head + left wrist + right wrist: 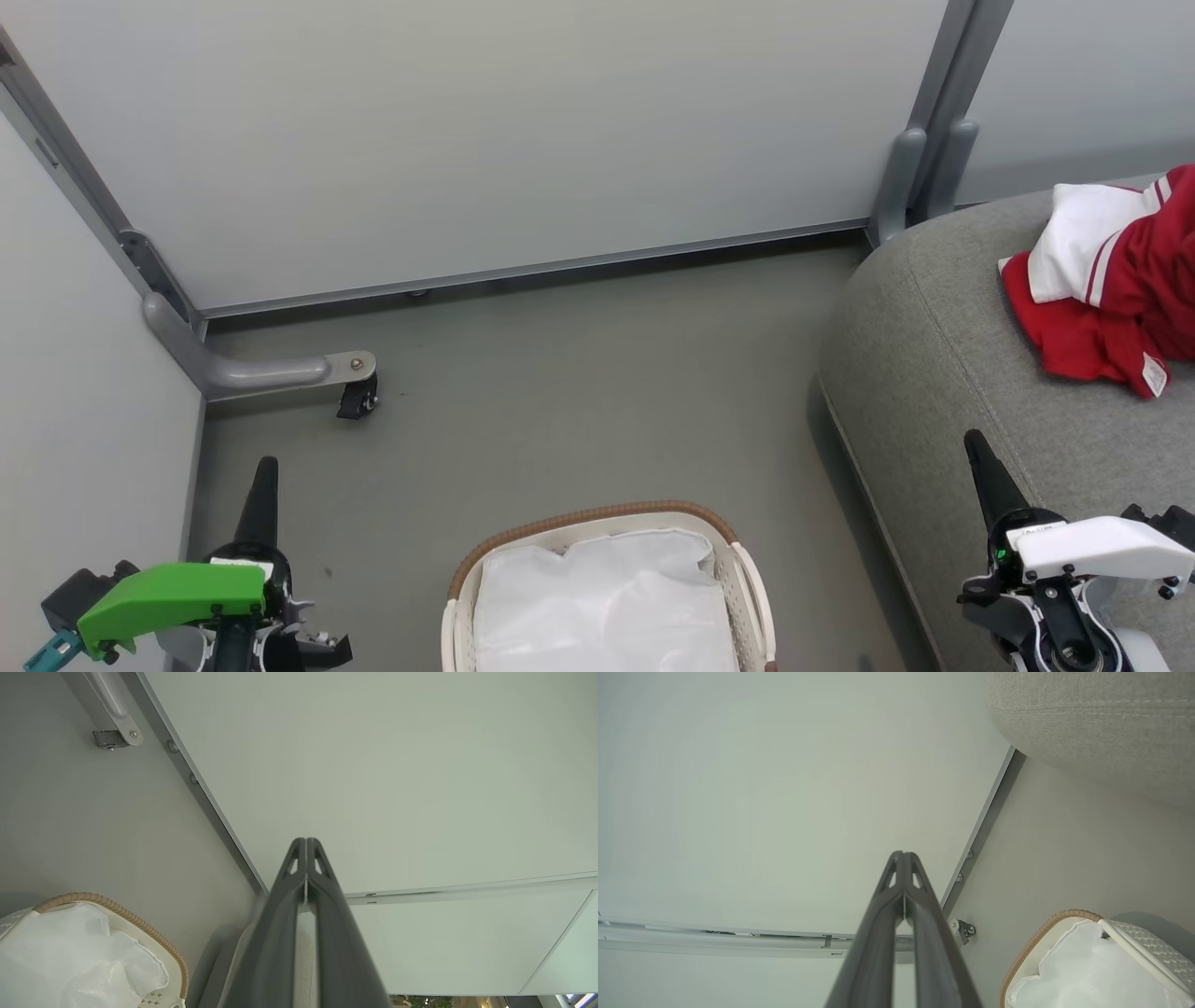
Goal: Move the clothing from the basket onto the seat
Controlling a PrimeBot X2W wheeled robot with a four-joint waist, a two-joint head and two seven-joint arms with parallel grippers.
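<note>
Clothing [1116,280]: a bunched red pile with white panels and stripe trim lies on the grey sofa seat [934,392], at the far right of the head view and partly cut off by its edge. A white label hangs at the near corner of the pile.

Basket [597,520]: stands on the floor between the two arms, just beside the seat's rounded front. Its white liner [607,597] is all that shows inside; no red is visible in it, though the basket's near end runs out of the picture.

Left gripper [267,467]: fingers pressed together, nothing held, over the floor to the basket's left, well apart from the clothing.

Right gripper [976,443]: fingers likewise closed and empty, over the seat's front edge. The pile lies ahead of it and to its right, not touching.

Assessment: the right arm is clearly nearer the clothing. The transfer appears not yet done, subject to the basket's unseen near end.
</note>
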